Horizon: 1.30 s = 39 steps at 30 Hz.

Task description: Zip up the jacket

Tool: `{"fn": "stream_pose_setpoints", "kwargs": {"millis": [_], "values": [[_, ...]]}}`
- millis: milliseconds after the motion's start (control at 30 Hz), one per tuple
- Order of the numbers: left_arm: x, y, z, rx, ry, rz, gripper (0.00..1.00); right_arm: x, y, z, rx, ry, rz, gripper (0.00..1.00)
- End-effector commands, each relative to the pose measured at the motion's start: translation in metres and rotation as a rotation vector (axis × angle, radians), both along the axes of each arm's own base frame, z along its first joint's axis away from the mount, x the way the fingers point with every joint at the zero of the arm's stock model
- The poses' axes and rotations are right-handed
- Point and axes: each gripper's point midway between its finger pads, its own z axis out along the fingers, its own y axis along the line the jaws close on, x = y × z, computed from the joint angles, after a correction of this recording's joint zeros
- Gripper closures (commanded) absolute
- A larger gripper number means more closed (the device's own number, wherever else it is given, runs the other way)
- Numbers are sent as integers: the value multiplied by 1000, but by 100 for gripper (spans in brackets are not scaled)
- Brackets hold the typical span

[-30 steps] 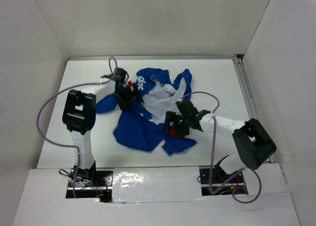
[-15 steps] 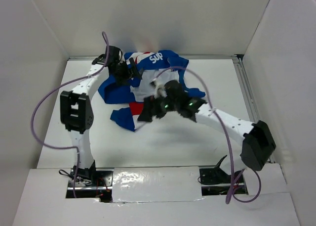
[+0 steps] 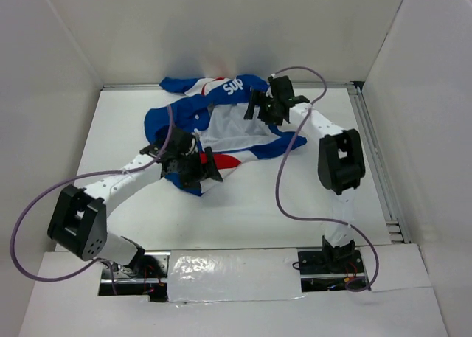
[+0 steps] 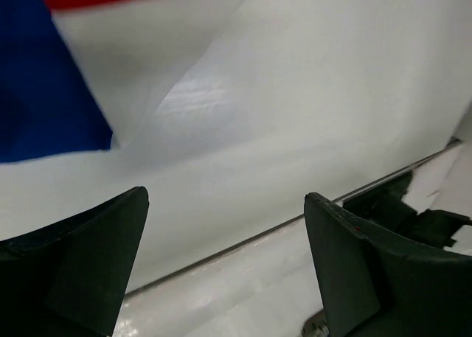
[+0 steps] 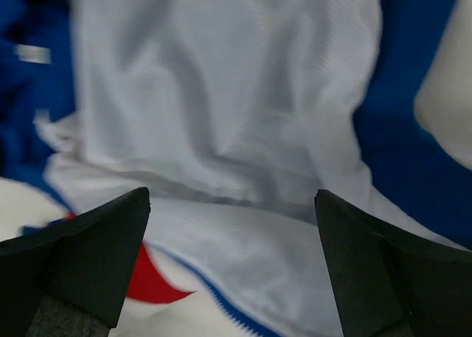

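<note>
The jacket (image 3: 228, 127) lies open at the far middle of the table, white lining up, blue sleeves and hood spread, white lettering at the far edge. My left gripper (image 3: 210, 167) is open and empty, just off the jacket's near-left hem; in the left wrist view (image 4: 225, 197) it hangs over bare table with blue and red cloth (image 4: 44, 94) at the upper left. My right gripper (image 3: 254, 110) is open and empty over the jacket's far right part; in the right wrist view (image 5: 232, 195) it is above the white lining (image 5: 221, 94) and a blue zipper edge (image 5: 228, 315).
White walls close in the table on three sides. A metal rail (image 3: 372, 153) runs along the right edge. Purple cables (image 3: 291, 182) loop from both arms. The table's front seam and a black arm mount (image 4: 413, 204) show in the left wrist view.
The jacket went from bunched and lifted to lying spread open, lining up. My left arm rose and moved toward the near-left hem. My right arm moved toward the far side.
</note>
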Motion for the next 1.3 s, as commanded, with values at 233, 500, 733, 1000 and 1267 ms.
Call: {"fn": "stream_pose_setpoints", "kwargs": {"millis": [233, 500, 733, 1000, 1267], "values": [[34, 8, -79, 57, 261, 111, 1, -75, -23, -70, -105, 287, -87, 0], [172, 55, -95, 22, 236, 232, 1, -269, 55, -102, -74, 391, 299, 0], [281, 82, -50, -22, 91, 238, 1, -413, 213, -29, 115, 296, 1006, 0], [269, 114, 13, -2, -66, 257, 1, -311, 190, 55, 143, 36, 728, 0], [190, 127, -12, 241, 62, 360, 1, -182, 9, 10, -190, 38, 18, 0]]}}
